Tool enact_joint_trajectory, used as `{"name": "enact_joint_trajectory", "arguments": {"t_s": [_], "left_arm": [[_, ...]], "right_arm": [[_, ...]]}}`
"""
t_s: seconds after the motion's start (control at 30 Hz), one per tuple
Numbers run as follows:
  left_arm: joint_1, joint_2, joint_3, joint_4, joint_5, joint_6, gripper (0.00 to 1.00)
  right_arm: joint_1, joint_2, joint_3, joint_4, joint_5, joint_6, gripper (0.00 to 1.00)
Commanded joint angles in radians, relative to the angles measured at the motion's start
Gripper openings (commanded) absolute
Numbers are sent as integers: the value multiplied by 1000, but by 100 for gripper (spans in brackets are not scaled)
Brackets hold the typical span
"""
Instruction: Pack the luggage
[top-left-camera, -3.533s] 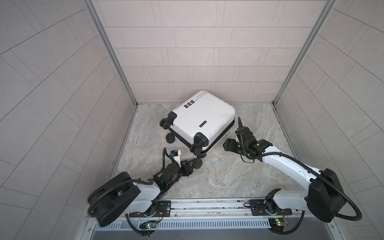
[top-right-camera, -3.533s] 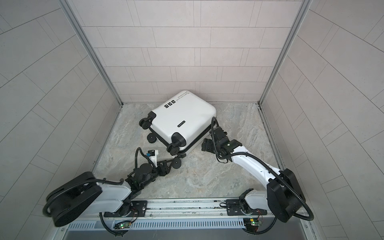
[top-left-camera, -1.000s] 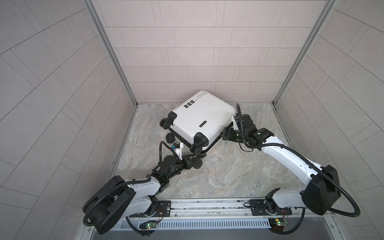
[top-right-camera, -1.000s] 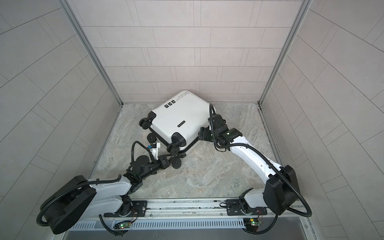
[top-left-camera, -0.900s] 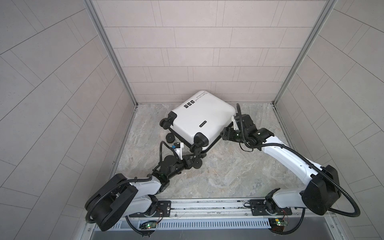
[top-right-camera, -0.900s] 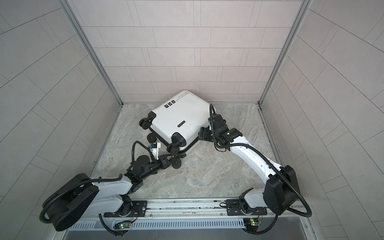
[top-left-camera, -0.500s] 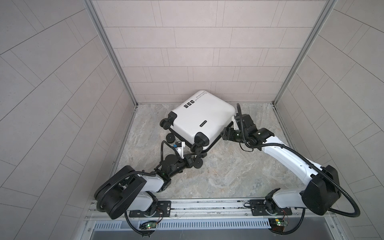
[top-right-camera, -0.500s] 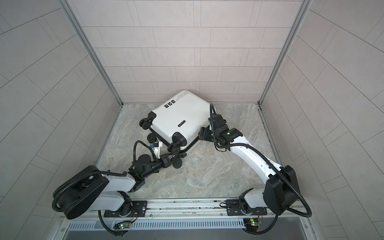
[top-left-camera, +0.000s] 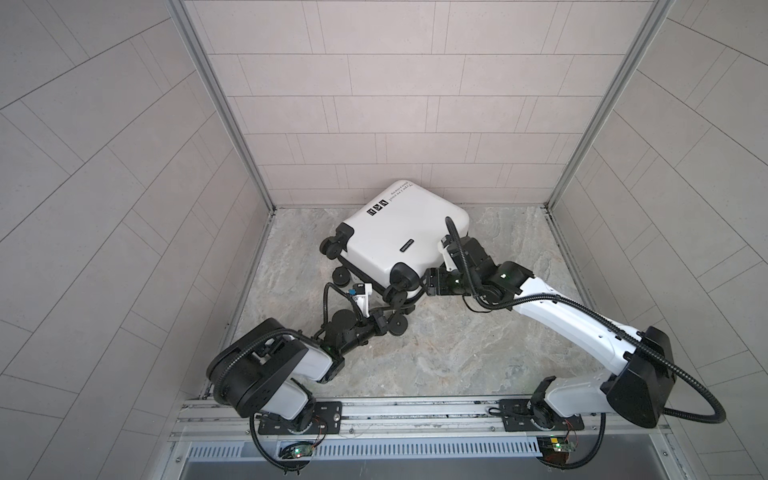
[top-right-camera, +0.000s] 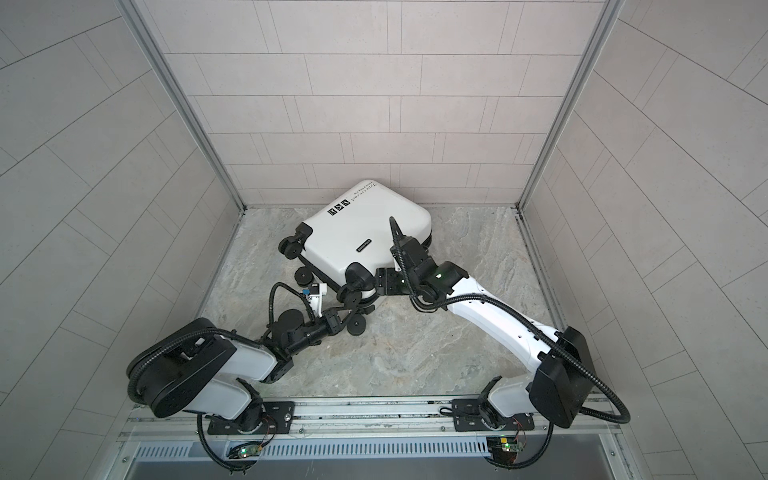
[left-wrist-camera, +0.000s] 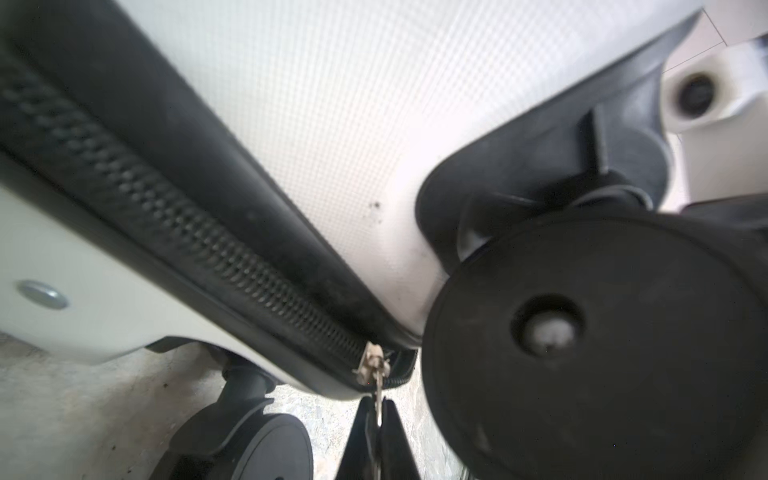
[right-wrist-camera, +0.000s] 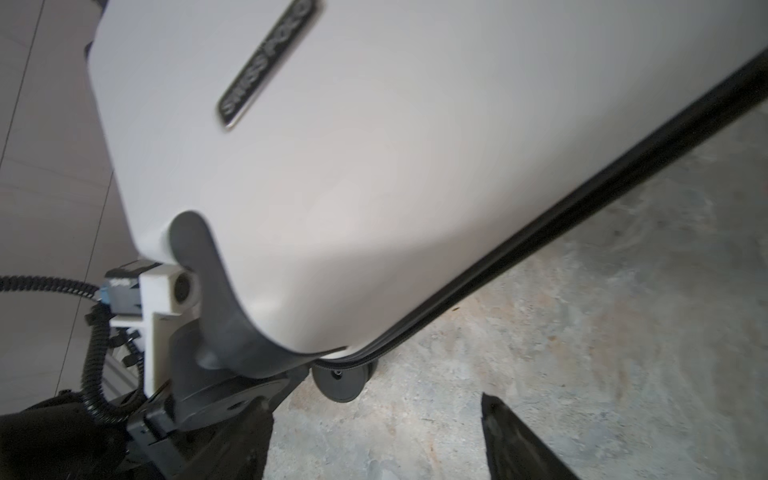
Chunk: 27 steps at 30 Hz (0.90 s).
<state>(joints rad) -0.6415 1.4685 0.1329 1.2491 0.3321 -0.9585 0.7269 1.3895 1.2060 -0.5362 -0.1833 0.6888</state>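
The luggage (top-left-camera: 399, 232) (top-right-camera: 361, 232) is a white hard-shell suitcase lying closed on the floor at the back, wheels toward the front left. My left gripper (top-left-camera: 385, 319) (top-right-camera: 337, 319) reaches under its near corner between the wheels. In the left wrist view the gripper (left-wrist-camera: 376, 409) is shut on the metal zipper pull (left-wrist-camera: 377, 388), which hangs from the slider (left-wrist-camera: 370, 363) at the end of the black zipper (left-wrist-camera: 166, 199). My right gripper (top-left-camera: 429, 286) (right-wrist-camera: 378, 424) stands open beside the shell's near right corner (right-wrist-camera: 316, 324), with only floor between its fingers.
Tiled walls (top-left-camera: 374, 104) enclose the stone-look floor (top-left-camera: 436, 353) on three sides. Black suitcase wheels (left-wrist-camera: 582, 332) (left-wrist-camera: 249, 449) crowd both sides of my left gripper. A metal rail (top-left-camera: 415, 411) with the arm bases runs along the front edge.
My left gripper has reached a little further in under the suitcase corner and closed on the zipper pull. The right arm has moved left, closer to the suitcase's near corner.
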Motion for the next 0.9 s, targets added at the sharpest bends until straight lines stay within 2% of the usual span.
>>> {"name": "enact_joint_trajectory", "arguments": {"t_s": [0.0, 0.23, 0.43, 0.57, 0.73, 0.87], "left_arm": [[6, -48, -3, -12, -18, 25, 0], [5, -163, -3, -157, -30, 84, 0], [1, -297, 25, -387, -3, 167, 0], [-12, -372, 9, -448, -31, 207, 0], [-62, -459, 9, -540, -111, 295, 0], [-120, -510, 10, -584, -196, 346, 0]], "right_arm": [[69, 30, 49, -5, 11, 24, 81], [149, 99, 79, 73, -27, 86, 81], [154, 176, 97, 124, -7, 116, 82], [152, 223, 136, 143, 14, 125, 81], [151, 267, 178, 171, 28, 148, 74], [149, 299, 207, 195, 26, 170, 64]]}}
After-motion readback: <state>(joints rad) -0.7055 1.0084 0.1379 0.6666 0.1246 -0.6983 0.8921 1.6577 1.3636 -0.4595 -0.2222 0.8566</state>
